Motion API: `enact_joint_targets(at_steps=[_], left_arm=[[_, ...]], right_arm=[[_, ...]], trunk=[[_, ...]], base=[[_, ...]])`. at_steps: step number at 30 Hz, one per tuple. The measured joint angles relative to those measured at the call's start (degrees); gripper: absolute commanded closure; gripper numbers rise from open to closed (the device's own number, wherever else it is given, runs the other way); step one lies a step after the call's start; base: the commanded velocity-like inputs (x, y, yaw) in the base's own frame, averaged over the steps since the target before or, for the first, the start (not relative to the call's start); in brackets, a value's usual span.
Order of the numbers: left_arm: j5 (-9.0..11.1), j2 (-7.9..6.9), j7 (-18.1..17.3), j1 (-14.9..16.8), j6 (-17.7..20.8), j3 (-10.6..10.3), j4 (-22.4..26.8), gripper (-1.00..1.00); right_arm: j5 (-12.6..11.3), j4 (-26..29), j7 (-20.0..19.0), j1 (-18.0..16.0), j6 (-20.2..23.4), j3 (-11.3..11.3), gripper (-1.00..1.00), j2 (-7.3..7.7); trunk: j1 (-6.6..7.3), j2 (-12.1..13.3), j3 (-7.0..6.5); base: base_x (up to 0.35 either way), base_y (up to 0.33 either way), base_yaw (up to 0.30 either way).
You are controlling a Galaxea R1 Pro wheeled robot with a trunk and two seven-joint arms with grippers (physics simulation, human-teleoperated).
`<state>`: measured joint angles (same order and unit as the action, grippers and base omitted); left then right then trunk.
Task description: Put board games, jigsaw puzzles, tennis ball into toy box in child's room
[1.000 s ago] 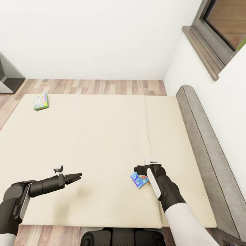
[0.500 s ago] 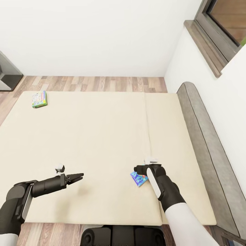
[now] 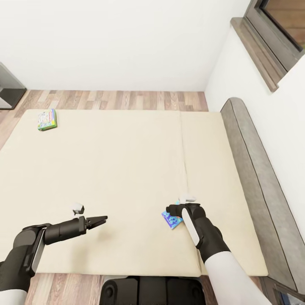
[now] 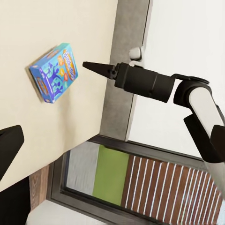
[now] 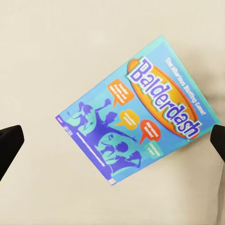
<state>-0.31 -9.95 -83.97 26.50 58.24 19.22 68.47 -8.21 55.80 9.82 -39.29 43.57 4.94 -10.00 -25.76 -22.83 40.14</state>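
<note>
- Blue board game (image 3: pixel 171 219): lay flat on the mattress (image 3: pixel 127 161) of the bed, straight beneath the right gripper (image 3: pixel 169 209) and between the lines of its two fingertips; "Balderdash" legible on the lid in the right wrist view.
- Right gripper: hung over that box with jaws spread wide, one dark fingertip (image 5: pixel 8 145) off either side of the lid, not touching it.
- Left gripper (image 3: pixel 103 219): hovered low over bare mattress, well apart from the blue box and level with it across the bed; probably spread, judging by the two fingertips (image 4: pixel 8 150) at the side edges of its own view, though hard to confirm from the head view.
- Second board game (image 3: pixel 46 119): green-edged, sat near the far corner of the mattress, well ahead of the left gripper.
- Grey headboard (image 3: pixel 254 178): ran along the outer side of the right arm.
</note>
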Motion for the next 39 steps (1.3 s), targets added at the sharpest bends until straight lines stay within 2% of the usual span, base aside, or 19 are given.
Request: enact_joint_targets(at_steps=[7,17,39], left_arm=[[0.0,0.1,0.0,0.0,-0.1,-0.6,0.0,-1.0],[0.1,0.11,0.4,0.0,-0.1,-0.7,-0.1,-1.0],[0.1,0.11,0.5,0.0,-0.1,-0.7,-0.2,-1.0]], right_arm=[[0.0,1.3,0.0,0.0,0.0,0.2,-1.0,0.0],[0.0,9.5,0.0,1.2,0.8,0.3,-1.0,0.0],[0.1,10.6,0.2,1.4,0.8,0.3,-1.0,0.0]], trunk=[[0.0,0.0,0.65],[0.0,0.0,1.59],[0.0,0.0,3.65]], base=[[0.0,0.0,0.0],[0.0,0.0,0.0],[0.0,0.0,0.0]])
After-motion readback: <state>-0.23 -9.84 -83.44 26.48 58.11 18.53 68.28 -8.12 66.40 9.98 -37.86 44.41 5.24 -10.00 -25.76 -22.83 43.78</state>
